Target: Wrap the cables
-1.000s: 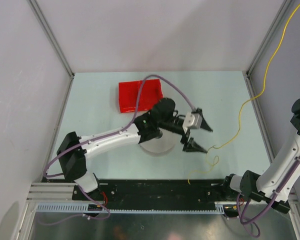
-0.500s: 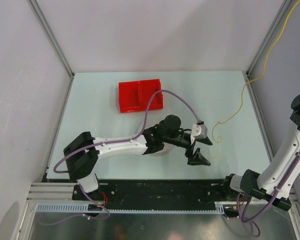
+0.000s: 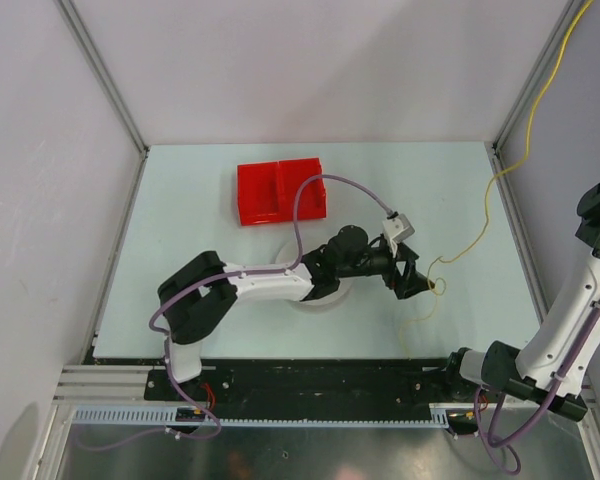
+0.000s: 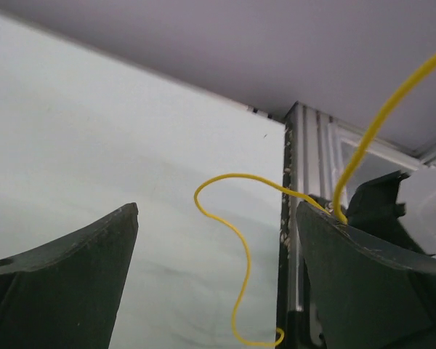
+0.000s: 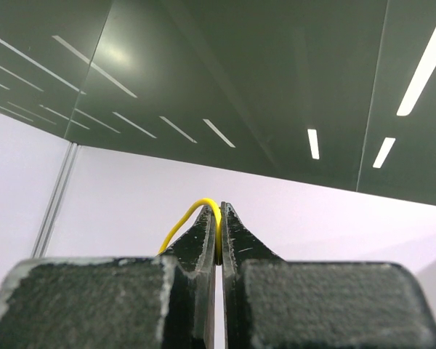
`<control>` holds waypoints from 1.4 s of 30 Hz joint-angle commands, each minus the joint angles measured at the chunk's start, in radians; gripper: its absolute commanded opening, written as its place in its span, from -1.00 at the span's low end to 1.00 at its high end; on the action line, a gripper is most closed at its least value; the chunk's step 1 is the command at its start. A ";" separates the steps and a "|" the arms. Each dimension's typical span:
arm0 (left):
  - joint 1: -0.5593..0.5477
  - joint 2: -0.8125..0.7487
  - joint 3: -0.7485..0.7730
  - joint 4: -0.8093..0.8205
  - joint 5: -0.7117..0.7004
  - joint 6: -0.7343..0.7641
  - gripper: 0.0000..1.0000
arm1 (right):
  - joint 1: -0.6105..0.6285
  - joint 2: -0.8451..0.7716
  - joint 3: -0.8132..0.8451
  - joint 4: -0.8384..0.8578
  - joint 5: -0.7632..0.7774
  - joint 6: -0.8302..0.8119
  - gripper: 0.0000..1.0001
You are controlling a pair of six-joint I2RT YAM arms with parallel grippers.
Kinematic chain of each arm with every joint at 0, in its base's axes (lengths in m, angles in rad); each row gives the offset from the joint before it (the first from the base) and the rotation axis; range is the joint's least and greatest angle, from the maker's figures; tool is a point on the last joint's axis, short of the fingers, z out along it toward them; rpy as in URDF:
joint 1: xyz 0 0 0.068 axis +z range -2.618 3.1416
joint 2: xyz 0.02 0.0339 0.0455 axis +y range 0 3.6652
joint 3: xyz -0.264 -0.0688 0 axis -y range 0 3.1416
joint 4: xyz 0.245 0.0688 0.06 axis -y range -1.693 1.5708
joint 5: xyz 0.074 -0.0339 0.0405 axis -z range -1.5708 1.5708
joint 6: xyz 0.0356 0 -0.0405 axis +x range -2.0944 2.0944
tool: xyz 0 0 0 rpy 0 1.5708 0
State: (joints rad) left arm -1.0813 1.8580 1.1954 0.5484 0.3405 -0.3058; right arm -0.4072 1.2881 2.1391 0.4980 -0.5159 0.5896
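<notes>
My left tool (image 3: pixel 412 283) stands wide open low over the desk (image 3: pixel 200 200); the thin yellow wire (image 4: pixel 389 107) loops through the gap between its jaws. My right tool (image 5: pixel 218 240) is clamped on the same wire high at the right

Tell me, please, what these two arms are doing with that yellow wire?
The right gripper is shut on the thin yellow cable, holding it high off to the right. The cable hangs down to the table, where the left gripper stands wide open with a loose loop of it between its fingers, not gripping yet. Nothing looks wrapped.
</notes>
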 commanded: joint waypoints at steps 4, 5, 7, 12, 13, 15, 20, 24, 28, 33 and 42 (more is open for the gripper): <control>-0.041 0.021 0.047 0.259 0.153 -0.002 0.81 | 0.027 -0.014 -0.030 -0.001 0.017 -0.073 -1.00; -0.047 0.009 0.032 0.266 0.161 0.011 0.82 | 0.028 -0.018 -0.039 0.000 0.018 -0.077 -1.00; -0.054 -0.016 -0.007 0.271 0.148 0.011 0.85 | 0.031 -0.022 -0.052 0.008 0.018 -0.080 -1.00; -0.048 -0.056 -0.098 0.260 0.088 0.033 0.89 | 0.041 -0.026 -0.069 0.022 0.023 -0.083 -1.00; -0.047 -0.059 -0.104 0.260 0.096 0.035 0.89 | 0.042 -0.027 -0.072 0.025 0.023 -0.083 -1.00; -0.048 -0.056 -0.097 0.260 0.111 0.023 0.90 | 0.044 -0.031 -0.079 0.027 0.024 -0.086 -1.00; -0.049 -0.001 -0.008 0.247 0.031 -0.048 0.92 | 0.055 -0.038 -0.088 0.029 0.023 -0.099 -1.00; -0.036 0.066 0.074 0.213 -0.064 -0.118 0.88 | 0.063 -0.039 -0.085 0.024 0.021 -0.111 -1.00; -0.031 0.093 0.128 0.210 -0.064 -0.161 0.40 | 0.071 -0.040 -0.087 0.014 0.026 -0.129 -1.00; -0.030 -0.033 0.109 0.190 0.258 -0.033 -0.73 | 0.075 -0.046 -0.097 0.014 0.029 -0.156 -1.00; -0.066 -0.498 0.074 -0.834 0.786 0.512 -0.98 | 0.081 -0.100 -0.258 0.088 0.019 -0.151 -1.00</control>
State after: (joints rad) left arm -1.1175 1.5532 1.2377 0.2909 0.8696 -0.1738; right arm -0.3351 1.2118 1.9362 0.5247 -0.5011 0.4355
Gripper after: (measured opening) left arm 0.021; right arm 0.030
